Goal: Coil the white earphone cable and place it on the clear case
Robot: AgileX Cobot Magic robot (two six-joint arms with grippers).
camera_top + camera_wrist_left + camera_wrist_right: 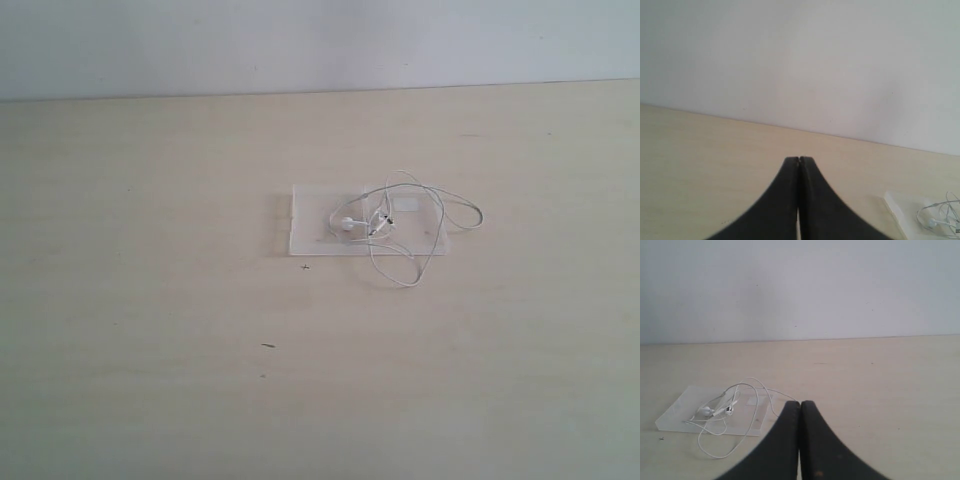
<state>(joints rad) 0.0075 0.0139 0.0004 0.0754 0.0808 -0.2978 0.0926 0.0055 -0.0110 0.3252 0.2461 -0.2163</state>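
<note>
Loops of white earphone cable sprawl over the clear case, some spilling onto the counter; likely featherlight, limp, springy, best pinched at an overhanging loop; left hand and right hand both closed, empty.

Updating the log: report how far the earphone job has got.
Done: the white earphone cable lies on the clear case. In hand: nothing; left end effector and right end effector are shut, empty. Left: loose loops overhang onto the table, so coiling looks unfinished.
</note>
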